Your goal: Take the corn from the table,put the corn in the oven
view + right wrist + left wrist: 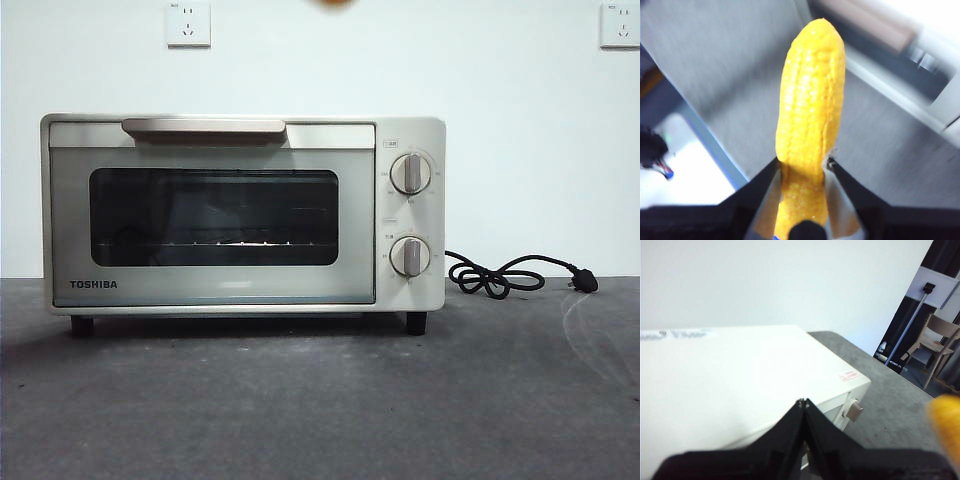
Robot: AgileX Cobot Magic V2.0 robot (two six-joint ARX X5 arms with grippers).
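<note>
Glossy bumpy-kerneled corn (812, 115), cream oven (242, 212) with smooth satin casing, dark glass door, brushed beige bar handle (204, 127), matt mottled grey table (320, 400), rubbery black cord (515, 275)

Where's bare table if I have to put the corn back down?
The table in front of the oven shows bare across its width. Right of the oven, the black cord crowds the strip. The right gripper holds the corn aloft.
</note>
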